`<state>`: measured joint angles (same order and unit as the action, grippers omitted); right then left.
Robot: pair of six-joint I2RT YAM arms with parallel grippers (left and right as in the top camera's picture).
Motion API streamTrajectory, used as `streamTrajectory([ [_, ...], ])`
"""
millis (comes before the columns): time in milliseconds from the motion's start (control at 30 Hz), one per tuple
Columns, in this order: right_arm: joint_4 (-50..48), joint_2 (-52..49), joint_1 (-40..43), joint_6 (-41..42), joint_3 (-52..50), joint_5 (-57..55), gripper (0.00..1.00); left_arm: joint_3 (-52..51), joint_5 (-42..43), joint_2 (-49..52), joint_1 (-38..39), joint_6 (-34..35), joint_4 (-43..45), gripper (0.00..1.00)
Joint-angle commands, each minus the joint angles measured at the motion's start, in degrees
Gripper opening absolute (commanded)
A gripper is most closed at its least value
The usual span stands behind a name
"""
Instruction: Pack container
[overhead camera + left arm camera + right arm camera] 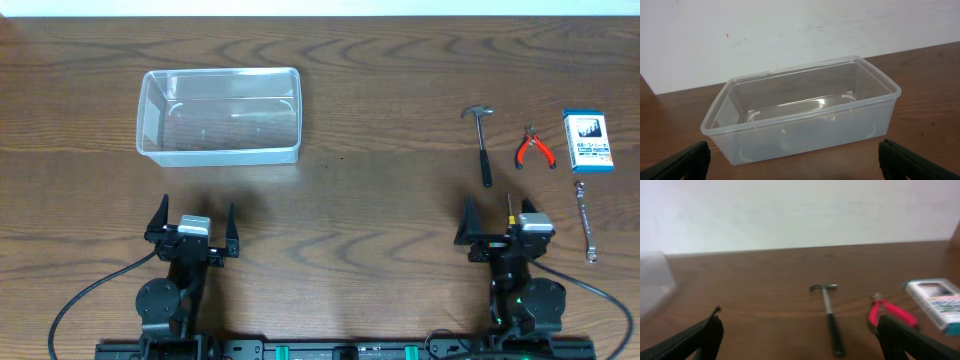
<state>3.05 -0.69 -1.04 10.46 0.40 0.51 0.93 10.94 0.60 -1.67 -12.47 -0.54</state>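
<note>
The clear plastic container (221, 116) stands open at the table's back left; it fills the left wrist view (805, 107). On the right lie a small hammer (483, 140), red-handled pliers (533, 149) and a metal wrench (585, 220). The hammer (830, 315) and pliers (887, 312) also show in the right wrist view. My left gripper (194, 222) is open and empty, in front of the container. My right gripper (492, 222) is open and empty, just in front of the hammer's handle.
A small blue-and-white printed box (587, 140) lies at the far right beside the pliers, and shows in the right wrist view (937, 302). The wooden table (380, 190) runs back to a white wall.
</note>
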Motion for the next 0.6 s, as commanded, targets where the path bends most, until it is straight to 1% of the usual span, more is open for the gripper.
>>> streamTrajectory([
  [0, -1.0, 0.3, -0.3, 20.1, -0.1, 2.8, 0.99, -0.7, 0.4, 0.0, -0.2, -0.4, -2.4, 0.98],
  [33, -1.1, 0.3, -0.3, 25.5, -0.1, 3.1, 0.99, -0.7, 0.4, 0.0, -0.2, -0.4, -2.4, 0.98],
  [67, -1.3, 0.3, -0.3, 28.2, -0.1, 3.2, 0.99, -0.7, 0.4, 0.0, -0.2, -0.3, -2.5, 0.98],
  [100, -2.1, 0.3, -0.3, 29.0, -0.1, 3.9, 0.99, -0.7, 0.4, 0.0, -0.2, -0.4, -2.4, 0.98],
  [133, -3.9, 0.3, -0.3, 28.2, -0.1, 6.2, 0.99, -0.7, 0.4, 0.0, -0.2, -0.3, -2.4, 0.98],
  [233, -13.2, 0.3, -0.3, 21.0, 0.4, 19.2, 0.99, -0.7, 0.4, 0.0, -0.2, -0.4, -2.4, 0.98],
  [300, -14.6, 0.3, -0.3, 20.1, 2.3, 22.4, 0.99, -0.7, 0.4, 0.0, -0.2, -0.3, -2.4, 0.98],
  [433, -9.0, -0.6, -0.3, 15.2, 10.3, 22.4, 0.99, -0.7, 0.4, 0.0, -0.2, -0.4, -2.4, 0.98],
  [567, 6.3, -4.7, -0.3, 8.4, 23.2, 21.9, 0.99, -0.7, 0.4, 0.0, -0.2, -0.4, -2.4, 0.98],
])
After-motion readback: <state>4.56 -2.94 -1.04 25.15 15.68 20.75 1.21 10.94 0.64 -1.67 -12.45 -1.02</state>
